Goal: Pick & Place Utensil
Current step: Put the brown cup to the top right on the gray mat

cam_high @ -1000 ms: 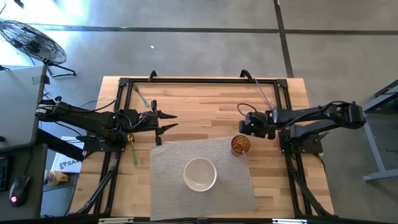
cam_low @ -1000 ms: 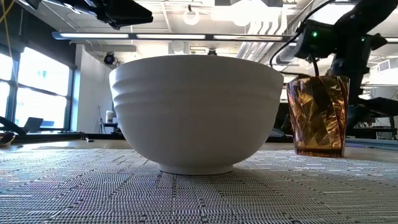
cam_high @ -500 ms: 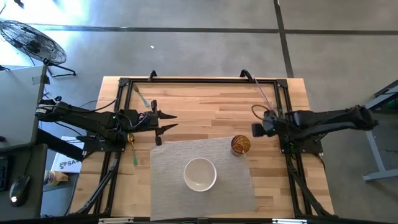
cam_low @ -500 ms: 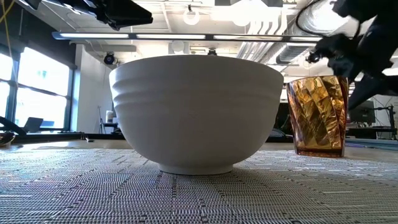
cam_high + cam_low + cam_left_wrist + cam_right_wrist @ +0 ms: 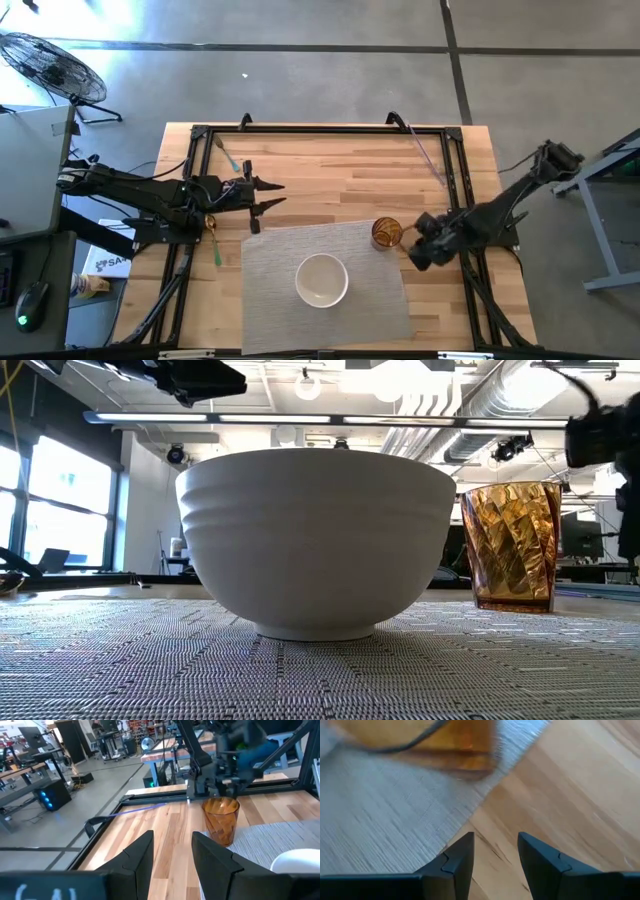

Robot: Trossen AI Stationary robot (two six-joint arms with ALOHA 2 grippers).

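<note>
Landmark: grey placemat on wooden bench.

White bowl sits mid-placemat. Amber cup stands upright on placemat's back right corner.

Right hand just off placemat's right edge, beside cup, low over bare bench; fingers spread apart, nothing between them.

Left hand off placemat's back left corner, fingers parted, empty.

Green utensil lies left of placemat, by left arm's base. Purple utensil well behind placemat, near bench's right frame rail.
</note>
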